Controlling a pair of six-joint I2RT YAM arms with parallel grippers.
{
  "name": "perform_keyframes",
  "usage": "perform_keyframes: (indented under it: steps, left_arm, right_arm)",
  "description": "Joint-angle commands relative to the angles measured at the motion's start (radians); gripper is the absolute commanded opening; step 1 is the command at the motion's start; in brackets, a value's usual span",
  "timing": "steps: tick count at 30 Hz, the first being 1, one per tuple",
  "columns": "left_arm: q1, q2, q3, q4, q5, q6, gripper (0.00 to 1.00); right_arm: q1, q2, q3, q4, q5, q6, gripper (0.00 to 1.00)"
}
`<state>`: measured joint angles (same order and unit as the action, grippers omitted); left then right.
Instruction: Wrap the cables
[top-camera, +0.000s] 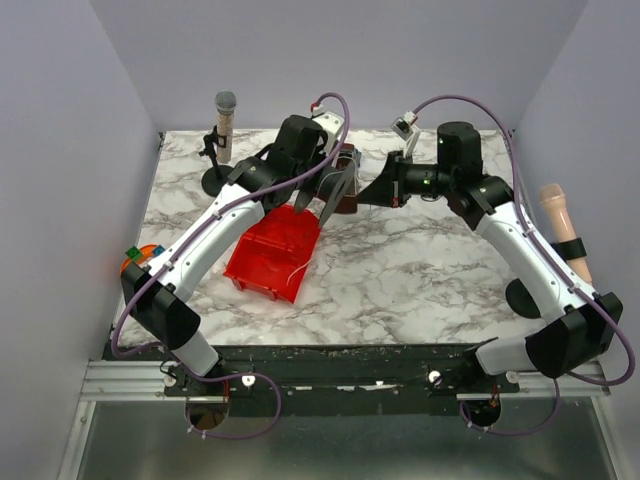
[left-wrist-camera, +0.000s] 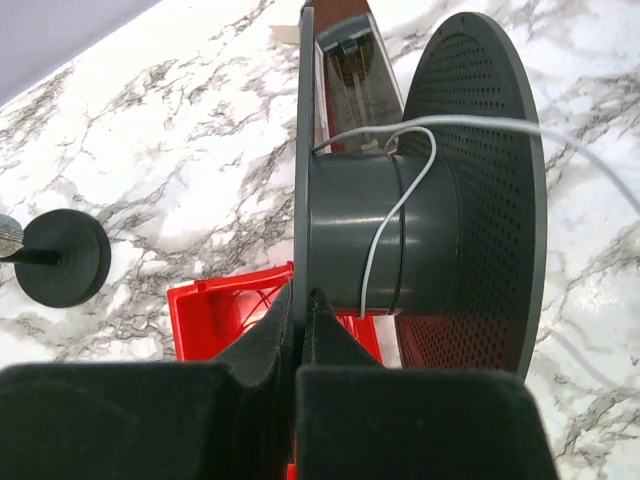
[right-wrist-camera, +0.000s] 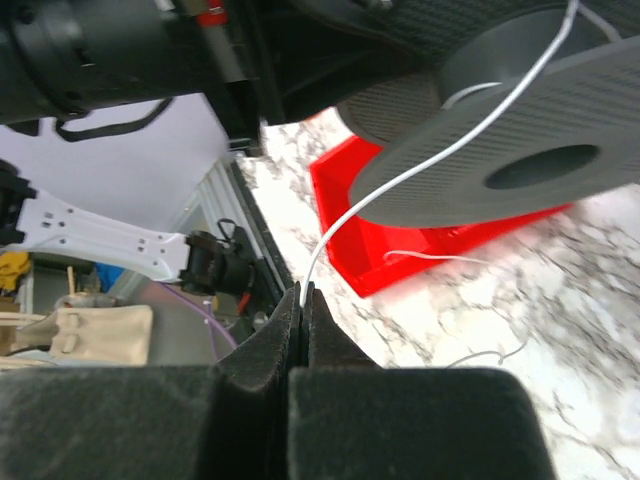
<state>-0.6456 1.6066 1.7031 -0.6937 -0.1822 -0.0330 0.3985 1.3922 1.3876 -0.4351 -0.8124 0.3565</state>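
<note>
The black spool (left-wrist-camera: 380, 235) hangs above the table, and my left gripper (left-wrist-camera: 303, 300) is shut on the rim of its thin near flange. A strand of the thin white cables (left-wrist-camera: 400, 215) crosses the spool's core in one loose turn. In the right wrist view that strand (right-wrist-camera: 420, 165) runs taut from the spool (right-wrist-camera: 520, 160) down into my right gripper (right-wrist-camera: 303, 292), which is shut on it. From above, both grippers meet at the back middle, left gripper (top-camera: 318, 198) and right gripper (top-camera: 375, 190). More loose cable (right-wrist-camera: 480, 355) lies on the marble.
A red bin (top-camera: 275, 250) sits on the table below the spool, with white wire in it. A microphone on a black stand (top-camera: 225, 125) is at the back left. Another microphone (top-camera: 565, 230) stands at the right edge. A small coloured object (top-camera: 140, 258) lies at the left edge.
</note>
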Motion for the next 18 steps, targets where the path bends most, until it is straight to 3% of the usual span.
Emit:
perform_keyframes:
  steps: [1, 8, 18]
  left_arm:
    - [-0.002, -0.017, 0.081, 0.095, -0.063, -0.074, 0.00]
    - [-0.002, 0.016, 0.159, 0.080, -0.025, -0.177, 0.00]
    - [0.100, 0.058, 0.286, 0.049, 0.084, -0.294, 0.00]
  right_arm:
    - [0.069, -0.035, 0.024, 0.163, -0.021, 0.143, 0.01]
    - [0.143, 0.005, 0.001, 0.335, 0.068, 0.262, 0.01]
    - [0.249, 0.042, -0.097, 0.387, 0.148, 0.207, 0.02]
